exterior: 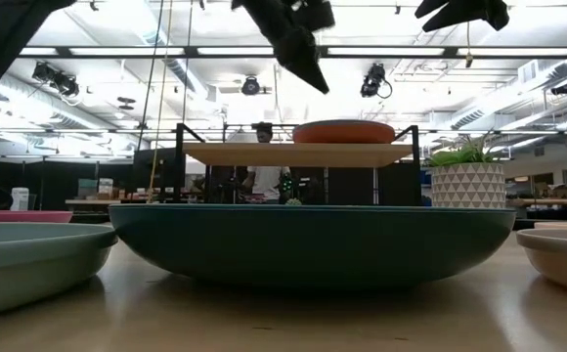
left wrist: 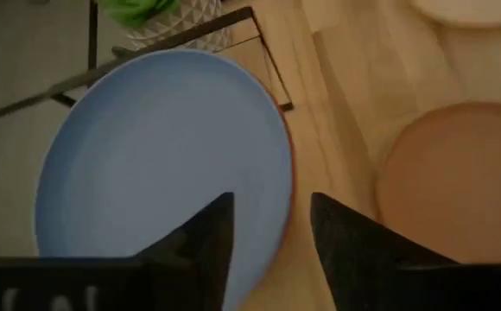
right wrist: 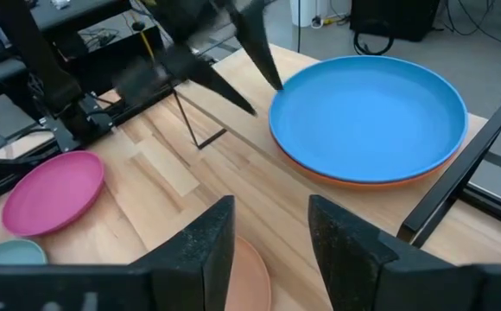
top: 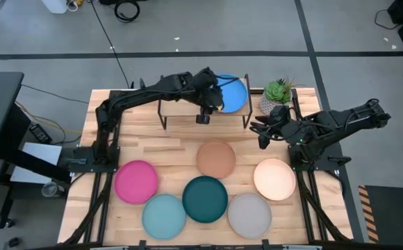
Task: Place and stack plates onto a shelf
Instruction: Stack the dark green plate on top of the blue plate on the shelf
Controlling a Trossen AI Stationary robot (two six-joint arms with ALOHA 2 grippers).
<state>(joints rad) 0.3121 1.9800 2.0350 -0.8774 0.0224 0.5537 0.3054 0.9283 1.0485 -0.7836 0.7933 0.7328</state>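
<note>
The blue plate (top: 234, 94) (left wrist: 164, 155) (right wrist: 367, 117) lies on top of the orange-red plate (exterior: 344, 131) (right wrist: 354, 180) at the right end of the shelf (exterior: 293, 154) (top: 184, 112). My left gripper (top: 215, 98) (left wrist: 272, 220) (exterior: 298, 49) hangs open above the stack's left rim, clear of it in the low view. My right gripper (top: 260, 132) (right wrist: 272, 233) is open, high, just right of the shelf. On the table in front rest the tan (top: 216, 159), cream (top: 274, 178), magenta (top: 136, 181), light aqua (top: 164, 215), dark teal (top: 205, 198) and grey (top: 249, 214) plates.
A potted plant (top: 278, 94) (exterior: 466, 181) stands on the table just right of the shelf, close to the right arm. The shelf's left half holds no plate. Bare tabletop (top: 153, 142) lies between the shelf and the row of plates. A person (exterior: 262, 132) shows far behind the table.
</note>
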